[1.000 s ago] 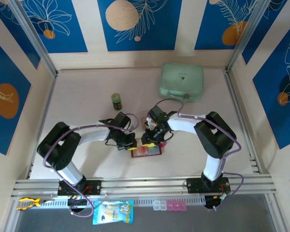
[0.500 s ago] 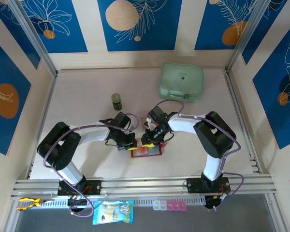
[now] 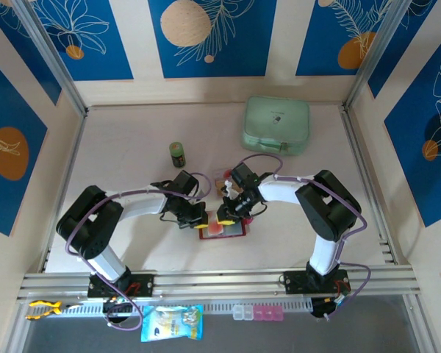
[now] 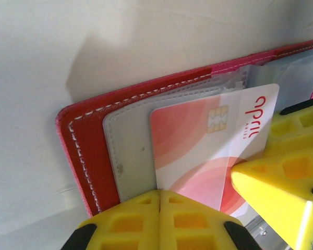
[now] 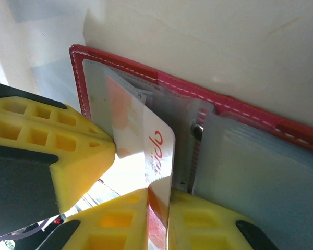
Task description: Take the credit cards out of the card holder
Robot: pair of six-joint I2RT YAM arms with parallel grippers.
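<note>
The red card holder [image 3: 231, 230] lies open on the table between both arms, its greyish clear sleeves [image 4: 128, 151] facing up. A pale pink-white credit card [image 4: 198, 138] with red marks sticks partly out of a sleeve. My right gripper [image 5: 159, 200] is closing on that card's [image 5: 155, 148] lower edge, and the card stands tilted up from the holder [image 5: 235, 112]. My left gripper [image 4: 160, 198] is shut with nothing between its fingers. Its tips rest on the sleeve right at the card's corner. From above, the two grippers [image 3: 197, 218] [image 3: 225, 214] nearly touch over the holder's left half.
A mint-green zip case [image 3: 275, 125] sits at the back right, and a small green bottle [image 3: 177, 154] stands behind the left arm. A small tan piece [image 3: 219, 179] lies just behind the right gripper. Frame walls close in the table's sides.
The right gripper's jaws have been closing onto the card's edge, and its wrist has shifted slightly to the right. The left arm and the holder have stayed in place.
</note>
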